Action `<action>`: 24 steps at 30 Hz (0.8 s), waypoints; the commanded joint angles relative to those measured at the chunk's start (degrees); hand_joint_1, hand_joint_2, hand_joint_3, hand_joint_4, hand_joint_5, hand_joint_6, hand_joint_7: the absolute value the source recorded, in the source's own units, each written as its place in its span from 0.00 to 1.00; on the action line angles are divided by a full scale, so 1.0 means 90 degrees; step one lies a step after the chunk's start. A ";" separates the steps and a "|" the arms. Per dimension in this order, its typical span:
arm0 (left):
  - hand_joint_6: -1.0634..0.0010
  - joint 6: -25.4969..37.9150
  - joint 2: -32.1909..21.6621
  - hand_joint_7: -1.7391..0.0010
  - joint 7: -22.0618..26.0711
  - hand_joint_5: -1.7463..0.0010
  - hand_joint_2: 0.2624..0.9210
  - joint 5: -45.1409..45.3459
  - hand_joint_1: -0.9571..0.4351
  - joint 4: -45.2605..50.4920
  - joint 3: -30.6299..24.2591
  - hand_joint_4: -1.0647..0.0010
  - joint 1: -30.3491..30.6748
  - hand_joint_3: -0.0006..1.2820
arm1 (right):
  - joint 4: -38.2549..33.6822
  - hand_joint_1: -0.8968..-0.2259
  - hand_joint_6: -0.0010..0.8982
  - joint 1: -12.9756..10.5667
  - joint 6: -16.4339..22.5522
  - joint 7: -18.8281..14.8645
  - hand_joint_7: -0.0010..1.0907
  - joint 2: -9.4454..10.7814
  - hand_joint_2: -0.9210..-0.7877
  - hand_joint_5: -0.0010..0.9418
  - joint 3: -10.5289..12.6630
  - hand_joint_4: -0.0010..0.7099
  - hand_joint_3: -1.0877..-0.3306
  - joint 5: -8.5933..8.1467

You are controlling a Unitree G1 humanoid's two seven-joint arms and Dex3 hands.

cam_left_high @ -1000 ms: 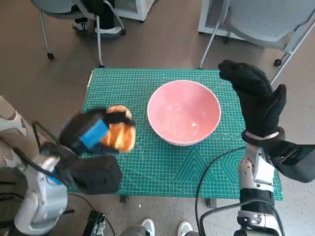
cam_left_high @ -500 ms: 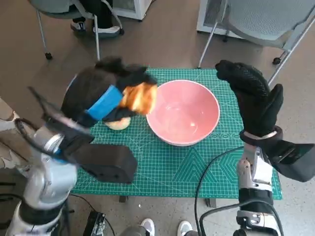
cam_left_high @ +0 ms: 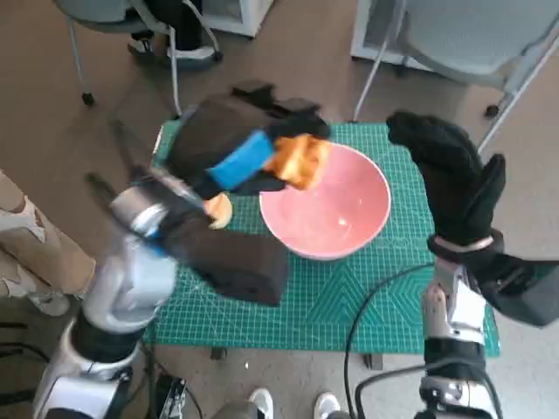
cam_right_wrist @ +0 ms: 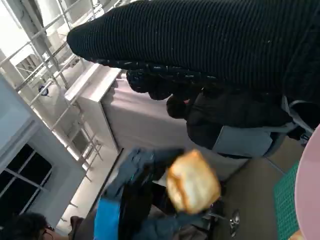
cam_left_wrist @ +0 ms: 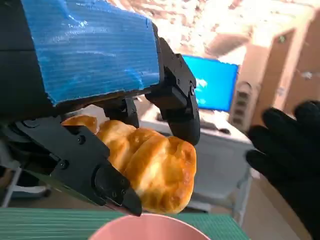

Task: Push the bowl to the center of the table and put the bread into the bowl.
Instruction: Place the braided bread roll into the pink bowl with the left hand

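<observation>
Head view. The left hand point(cam_left_high: 240, 148), black with blue tape over its back, is raised above the table point(cam_left_high: 262, 301) and grips a golden piece of bread point(cam_left_high: 299, 160) between its fingers. The bread hangs over the far-left rim of the pink bowl point(cam_left_high: 336, 214), clear of the bowl's floor. The bowl stands on the green cutting mat, near the middle of the table and slightly toward the right side. A second piece of bread point(cam_left_high: 218, 209) lies on the mat just left of the bowl, partly hidden under the left forearm. The right hand point(cam_left_high: 454, 179), in a black knitted glove, is held up beside the bowl's right rim with fingers extended and holding nothing. Chairs point(cam_left_high: 463, 35) stand on the floor beyond the table.

Left wrist view. The left hand point(cam_left_wrist: 100, 100) fills the upper part; its black fingers point(cam_left_wrist: 177, 107) close over the top and its thumb under the near side of the bread point(cam_left_wrist: 155, 170). The pink rim of the bowl point(cam_left_wrist: 145, 232) shows directly beneath the bread. The gloved right hand point(cam_left_wrist: 290, 155) appears at the far side.

Right wrist view. The glove point(cam_right_wrist: 215, 45) forms a dark band. Beyond it the left hand point(cam_right_wrist: 130, 200) holds the bread point(cam_right_wrist: 192, 182) aloft. An edge of the bowl point(cam_right_wrist: 307, 185) shows at the side. A person in dark clothing sits in the background.
</observation>
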State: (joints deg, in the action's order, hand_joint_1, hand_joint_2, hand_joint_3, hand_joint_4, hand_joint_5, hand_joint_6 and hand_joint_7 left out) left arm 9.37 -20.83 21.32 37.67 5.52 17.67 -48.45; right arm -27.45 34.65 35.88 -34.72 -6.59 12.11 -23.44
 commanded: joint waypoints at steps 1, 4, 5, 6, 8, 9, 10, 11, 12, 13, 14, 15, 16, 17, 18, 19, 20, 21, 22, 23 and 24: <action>0.39 -0.0311 0.0322 0.35 -0.0148 0.38 0.99 -0.0006 0.69 -0.0813 0.0265 0.27 -0.0585 0.02 | 0.0012 0.39 0.04 -0.0189 -0.0049 0.0041 0.52 -0.0035 0.00 0.00 0.0041 0.31 0.44 -0.0021; 0.40 -0.0500 0.0472 0.32 -0.0256 0.35 1.00 -0.0003 0.69 -0.1287 0.0357 0.34 -0.0801 0.04 | 0.0037 0.39 0.04 -0.0205 -0.0053 0.0060 0.52 -0.0029 0.00 0.00 0.0055 0.31 0.44 -0.0011; 0.41 -0.0575 0.0536 0.33 -0.0321 0.34 1.00 0.0005 0.69 -0.1497 0.0396 0.35 -0.0883 0.05 | 0.0044 0.39 0.04 -0.0213 -0.0049 0.0071 0.52 -0.0024 0.00 0.00 0.0058 0.32 0.44 -0.0003; 0.41 -0.0636 0.0581 0.34 -0.0371 0.32 1.00 0.0011 0.69 -0.1656 0.0422 0.35 -0.0943 0.05 | 0.0051 0.39 0.04 -0.0220 -0.0047 0.0080 0.52 -0.0019 0.00 0.00 0.0059 0.32 0.45 0.0003; 0.39 -0.0771 0.0684 0.38 -0.0495 0.30 0.99 0.0028 0.69 -0.2032 0.0484 0.35 -0.1071 0.06 | 0.0063 0.39 0.04 -0.0237 -0.0035 0.0106 0.52 -0.0009 0.00 0.00 0.0060 0.32 0.45 0.0022; 0.38 -0.0819 0.0702 0.39 -0.0528 0.28 0.99 0.0029 0.69 -0.2124 0.0491 0.35 -0.1100 0.06 | 0.0073 0.39 0.05 -0.0244 -0.0033 0.0116 0.52 -0.0003 0.00 0.01 0.0057 0.32 0.45 0.0031; 0.38 -0.0881 0.0737 0.41 -0.0583 0.28 0.98 0.0031 0.69 -0.2282 0.0513 0.35 -0.1147 0.06 | 0.0079 0.39 0.05 -0.0254 -0.0024 0.0129 0.52 0.0001 0.00 0.01 0.0056 0.32 0.45 0.0040; 0.37 -0.0947 0.0777 0.41 -0.0652 0.27 0.98 0.0044 0.69 -0.2476 0.0549 0.35 -0.1201 0.06 | 0.0087 0.39 0.05 -0.0267 -0.0011 0.0145 0.52 0.0004 0.00 0.01 0.0055 0.32 0.45 0.0052; 0.36 -0.1001 0.0805 0.43 -0.0705 0.26 0.98 0.0052 0.69 -0.2621 0.0573 0.36 -0.1241 0.06 | 0.0095 0.39 0.05 -0.0277 -0.0002 0.0158 0.52 0.0006 0.00 0.01 0.0053 0.32 0.45 0.0061; 0.35 -0.1073 0.0843 0.43 -0.0788 0.25 0.98 0.0082 0.69 -0.2835 0.0618 0.37 -0.1297 0.06 | 0.0093 0.39 0.05 -0.0286 0.0015 0.0169 0.52 0.0005 0.00 0.01 0.0055 0.32 0.46 0.0070; 0.34 -0.1128 0.0862 0.45 -0.0844 0.24 0.97 0.0100 0.69 -0.2971 0.0642 0.38 -0.1333 0.07 | 0.0096 0.39 0.05 -0.0293 0.0025 0.0180 0.51 0.0007 0.00 0.01 0.0053 0.33 0.46 0.0078; 0.33 -0.1179 0.0885 0.45 -0.0901 0.24 0.97 0.0120 0.69 -0.3125 0.0672 0.38 -0.1370 0.07 | 0.0093 0.39 0.05 -0.0299 0.0037 0.0191 0.51 0.0005 0.00 0.01 0.0053 0.33 0.46 0.0084; 0.33 -0.1224 0.0900 0.45 -0.0945 0.24 0.97 0.0131 0.69 -0.3237 0.0691 0.38 -0.1399 0.07 | 0.0094 0.39 0.06 -0.0304 0.0045 0.0201 0.51 0.0006 0.00 0.01 0.0051 0.33 0.46 0.0090; 0.33 -0.1260 0.0921 0.45 -0.0978 0.23 0.97 0.0129 0.69 -0.3366 0.0710 0.38 -0.1429 0.07 | 0.0090 0.39 0.06 -0.0306 0.0053 0.0212 0.51 0.0005 0.00 0.01 0.0053 0.33 0.46 0.0096; 0.34 -0.1291 0.0933 0.45 -0.1002 0.24 0.97 0.0125 0.69 -0.3456 0.0722 0.38 -0.1449 0.07 | 0.0090 0.39 0.06 -0.0309 0.0059 0.0222 0.51 0.0007 0.00 0.01 0.0053 0.33 0.46 0.0104; 0.34 -0.1313 0.0967 0.45 -0.1032 0.24 0.97 0.0106 0.69 -0.3589 0.0734 0.37 -0.1478 0.07 | 0.0091 0.39 0.06 -0.0312 0.0060 0.0233 0.51 0.0007 0.00 0.01 0.0056 0.33 0.46 0.0106; 0.34 -0.1335 0.0987 0.44 -0.1055 0.25 0.97 0.0090 0.69 -0.3684 0.0740 0.37 -0.1498 0.07 | 0.0095 0.39 0.06 -0.0315 0.0061 0.0244 0.51 0.0008 0.00 0.01 0.0055 0.33 0.46 0.0110; 0.35 -0.1356 0.1020 0.44 -0.1074 0.25 0.97 0.0056 0.69 -0.3797 0.0734 0.36 -0.1521 0.07 | 0.0093 0.39 0.06 -0.0317 0.0065 0.0256 0.50 0.0009 0.00 0.01 0.0056 0.33 0.46 0.0113; 0.36 -0.1376 0.1042 0.43 -0.1089 0.25 0.97 0.0032 0.69 -0.3877 0.0728 0.36 -0.1538 0.07 | 0.0093 0.39 0.06 -0.0318 0.0067 0.0267 0.50 0.0010 0.00 0.01 0.0055 0.33 0.46 0.0117; 0.37 -0.1368 0.1072 0.43 -0.1054 0.25 0.98 -0.0023 0.69 -0.3941 0.0704 0.36 -0.1546 0.07 | 0.0086 0.39 0.06 -0.0318 0.0075 0.0279 0.50 0.0012 0.00 0.01 0.0056 0.33 0.46 0.0123; 0.41 -0.1366 0.1092 0.40 -0.1029 0.26 0.99 -0.0061 0.69 -0.3988 0.0686 0.36 -0.1554 0.07 | 0.0083 0.39 0.06 -0.0318 0.0080 0.0289 0.50 0.0015 0.00 0.01 0.0055 0.33 0.46 0.0129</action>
State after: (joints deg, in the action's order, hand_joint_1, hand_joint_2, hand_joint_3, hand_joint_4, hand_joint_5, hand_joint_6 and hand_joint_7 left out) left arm -2.30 -11.84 12.53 37.97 -28.69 24.08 -60.23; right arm -26.63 33.00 36.63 -32.79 -6.55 12.56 -22.47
